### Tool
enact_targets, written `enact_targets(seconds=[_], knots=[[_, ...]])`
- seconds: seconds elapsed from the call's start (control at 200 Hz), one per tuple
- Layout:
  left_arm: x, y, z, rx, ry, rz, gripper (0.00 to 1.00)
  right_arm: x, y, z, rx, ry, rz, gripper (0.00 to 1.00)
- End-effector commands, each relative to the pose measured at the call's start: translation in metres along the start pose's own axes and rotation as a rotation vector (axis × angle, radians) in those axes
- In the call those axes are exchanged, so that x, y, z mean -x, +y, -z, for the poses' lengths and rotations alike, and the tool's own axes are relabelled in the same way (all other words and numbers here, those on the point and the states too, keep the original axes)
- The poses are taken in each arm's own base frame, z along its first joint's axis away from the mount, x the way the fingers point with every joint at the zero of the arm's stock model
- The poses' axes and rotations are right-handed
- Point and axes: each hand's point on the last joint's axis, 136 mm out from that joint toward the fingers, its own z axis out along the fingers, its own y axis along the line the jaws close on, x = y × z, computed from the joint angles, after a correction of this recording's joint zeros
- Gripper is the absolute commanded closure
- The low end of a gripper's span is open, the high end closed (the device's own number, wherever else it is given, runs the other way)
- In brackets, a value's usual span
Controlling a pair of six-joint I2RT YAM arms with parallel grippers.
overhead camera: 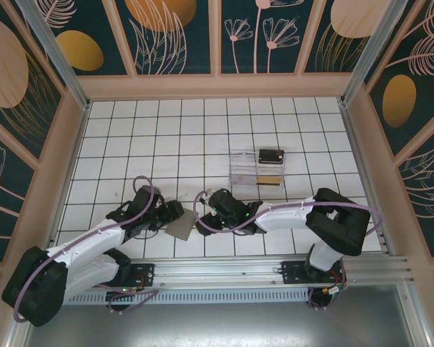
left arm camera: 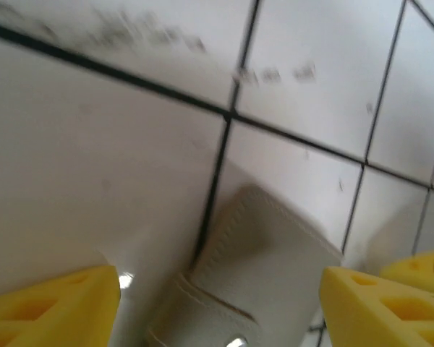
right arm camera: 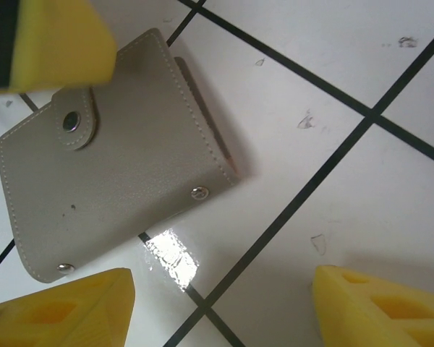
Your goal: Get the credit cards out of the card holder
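The flat grey stitched leather card holder [right arm camera: 116,181] lay closed on the white tiled table [overhead camera: 130,144], near the arm bases and between the two tools. Its small strap tab was snapped down over the front. In the right wrist view it lay ahead of the right tool [right arm camera: 217,311], off toward that tool's left yellow finger and clear of both. The fingers stood wide apart, released, with bare tile and a dark grout line between them.

A yellow pad [right arm camera: 50,36] of the other arm overlapped the card holder's strap corner in that view. Whether it pressed on the leather or hung just over it could not be told.

In the left wrist view the left tool [left arm camera: 217,311] was also spread and gripped nothing. The card holder's edge ran between its two yellow fingers and was cut off by the bottom of the frame.

No brand, label or writing could be read on the card holder; only three small metal studs and the stitching showed. Faint dark smudges on the tiles were too blurred to read.

Well apart, farther up the table, stood a clear plastic tray [overhead camera: 244,170]. At its right end were a dark card with a light stripe [overhead camera: 271,155] and, nearer the arms, a tan-gold card [overhead camera: 271,179]. Whether they lay in the tray or just beside it could not be made out. Any cards inside the shut card holder were hidden.
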Motion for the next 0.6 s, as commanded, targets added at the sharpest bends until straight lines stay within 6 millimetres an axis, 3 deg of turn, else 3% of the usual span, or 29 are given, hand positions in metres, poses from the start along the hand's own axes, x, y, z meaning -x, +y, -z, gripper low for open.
enact_targets(seconds=[0.0,0.155,0.43,0.495,0.591], knots=[[-0.031,-0.006,-0.005,-0.085,0.143,0.042,0.28,0.009,0.006,0.004,0.033,-0.029,-0.019,0.36],[-0.036,-0.042,-0.008,-0.232,0.154,0.056,0.31,0.008,-0.009,0.008,-0.001,-0.046,-0.062,0.41],[-0.039,-0.104,-0.024,-0.326,0.129,0.03,0.3,0.017,-0.046,0.032,-0.077,-0.101,-0.127,0.44],[-0.041,-0.109,-0.032,-0.273,0.131,-0.019,0.28,0.019,-0.053,0.04,-0.083,-0.118,-0.153,0.45],[-0.033,-0.091,-0.037,-0.093,0.105,-0.094,0.29,0.02,-0.054,0.051,-0.079,-0.145,-0.176,0.45]])
